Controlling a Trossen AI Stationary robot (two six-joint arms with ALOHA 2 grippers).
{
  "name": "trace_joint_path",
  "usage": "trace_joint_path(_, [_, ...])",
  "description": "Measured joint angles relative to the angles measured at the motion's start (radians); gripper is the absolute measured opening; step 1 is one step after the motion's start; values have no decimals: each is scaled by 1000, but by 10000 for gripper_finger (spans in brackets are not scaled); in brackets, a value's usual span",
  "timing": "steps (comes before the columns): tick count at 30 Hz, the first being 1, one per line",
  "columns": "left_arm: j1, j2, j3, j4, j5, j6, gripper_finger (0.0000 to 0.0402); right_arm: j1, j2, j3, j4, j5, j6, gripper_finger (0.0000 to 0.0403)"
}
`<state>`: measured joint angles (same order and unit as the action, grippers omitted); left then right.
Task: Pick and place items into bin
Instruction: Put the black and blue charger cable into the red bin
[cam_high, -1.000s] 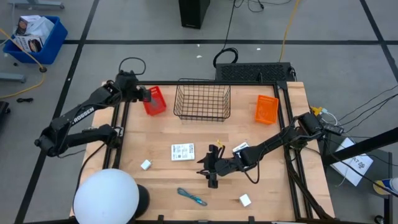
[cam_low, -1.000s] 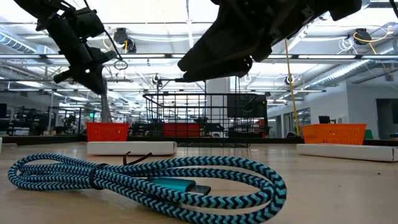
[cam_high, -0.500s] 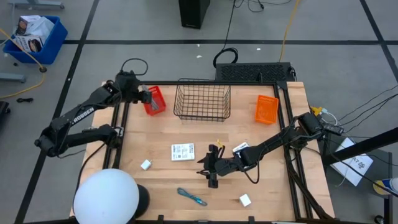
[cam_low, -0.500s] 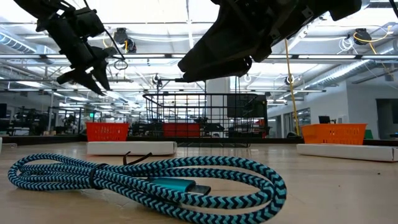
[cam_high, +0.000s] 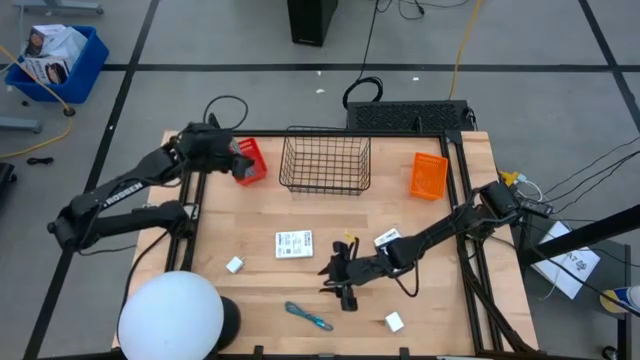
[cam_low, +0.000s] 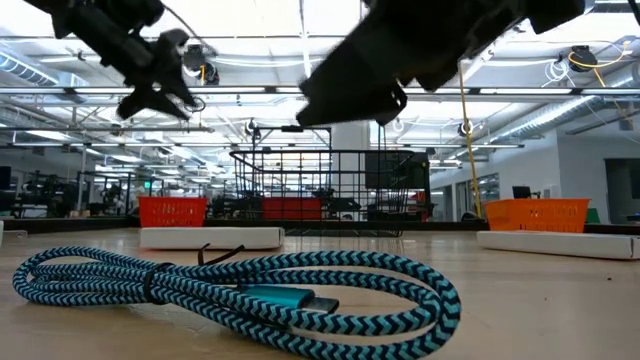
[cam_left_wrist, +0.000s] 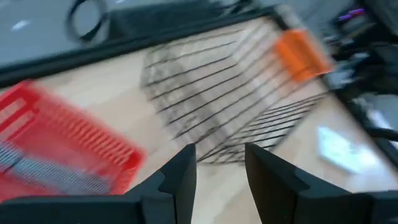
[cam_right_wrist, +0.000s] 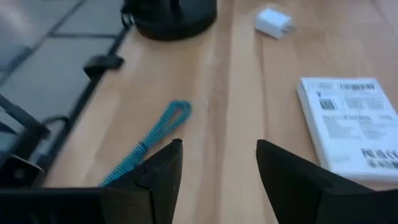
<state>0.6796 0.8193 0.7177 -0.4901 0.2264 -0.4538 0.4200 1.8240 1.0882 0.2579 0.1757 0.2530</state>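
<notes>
Mostly not done: on the table (cam_high: 420, 225) lie two white packets (cam_high: 294, 244) (cam_high: 387, 238), two white cubes (cam_high: 235, 265) (cam_high: 394, 321) and the teal cable (cam_high: 307, 316). Left gripper (cam_high: 240, 158) hangs over the red bin (cam_high: 252, 160), jaws apart, empty. Right gripper (cam_high: 343, 283) hovers open between packets and cable; wire basket (cam_high: 325, 165) looks empty.

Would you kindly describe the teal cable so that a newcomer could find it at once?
Start at the large white dome at the table's front left corner. Just right of it, near the front edge, lies the teal cable, a slim braided coil. It is the only blue item; the packets and cubes nearby are white.
</notes>
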Motion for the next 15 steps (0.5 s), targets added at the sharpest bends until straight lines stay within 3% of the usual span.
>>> trace_joint_path(15, [-417,23,0,262,11,35,141,20,0,0,22,2,87,196])
